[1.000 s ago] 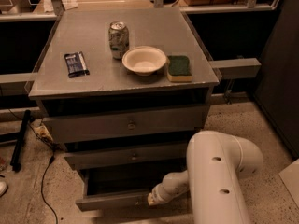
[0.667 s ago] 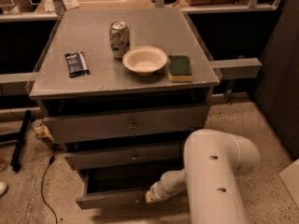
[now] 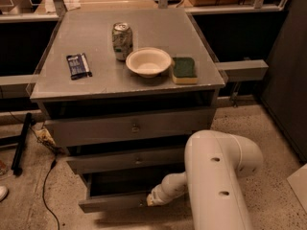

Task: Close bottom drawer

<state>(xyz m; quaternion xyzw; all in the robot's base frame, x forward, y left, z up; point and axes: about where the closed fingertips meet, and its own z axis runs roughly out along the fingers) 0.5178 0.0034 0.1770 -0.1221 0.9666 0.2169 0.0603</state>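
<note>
Camera view: bottom drawer (image 3: 112, 203) is seen pulled out at base of cabinet (image 3: 120, 86), front well fwd of the frame. Task is judged not done yet; whole push-in is left. Gripper (image 3: 149, 201) is held low at drawer front's right part, touching or v. near it; open or closed can't be told. Drawer's inside is dark and nothing can be made out in it. On cabinet top, bowl (image 3: 148, 61) is seen empty, w/ can (image 3: 122, 40) behind it & sponge (image 3: 184, 69) just beside.
</note>
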